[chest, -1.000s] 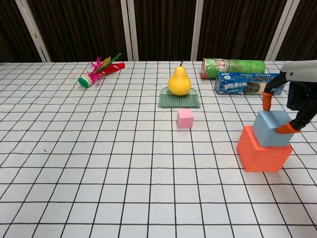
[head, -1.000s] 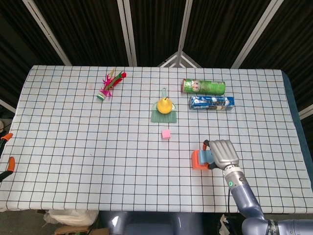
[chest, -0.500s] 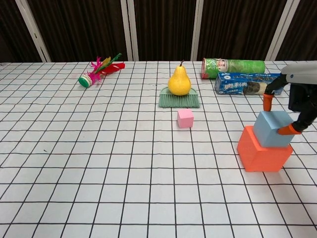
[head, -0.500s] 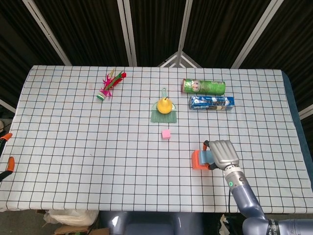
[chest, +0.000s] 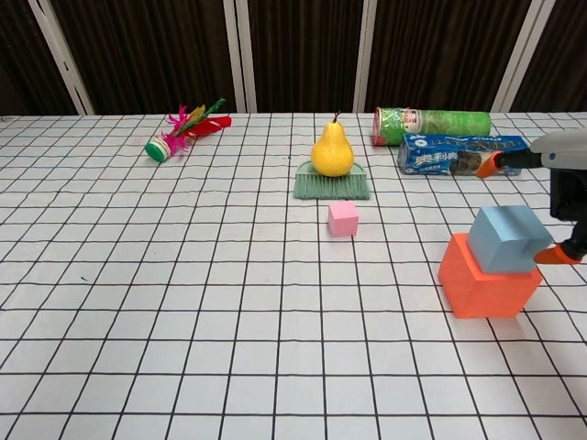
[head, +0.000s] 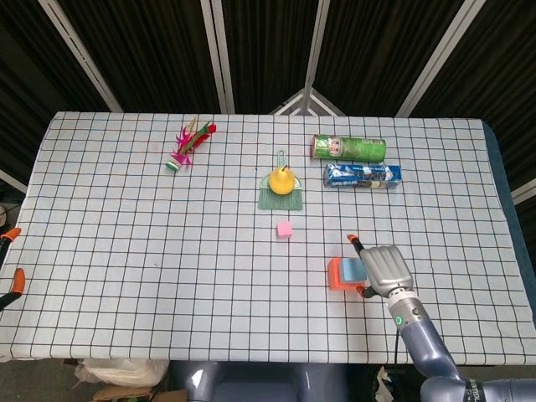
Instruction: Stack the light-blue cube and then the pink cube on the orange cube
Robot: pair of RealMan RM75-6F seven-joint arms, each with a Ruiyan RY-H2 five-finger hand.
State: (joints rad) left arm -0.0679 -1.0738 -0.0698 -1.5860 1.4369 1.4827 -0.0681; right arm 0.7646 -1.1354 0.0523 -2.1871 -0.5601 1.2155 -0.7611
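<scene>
Light-blue cube (chest: 508, 238) sits on top of the orange cube (chest: 486, 277), near right on the checked worktop (chest: 183, 302), turned a little off square. Right hand (head: 383, 268) hangs just to the right of the stack, fingers (chest: 491, 166) spread apart, holding nothing, orange tips clear of the blue block. Pink cube (chest: 343, 218) lies alone on the cloth, to the left and farther back, just in front of the green brush (chest: 332, 184) with the pear (chest: 332, 150) on it. Left hand shows only its fingertips, at the left edge of the head view.
</scene>
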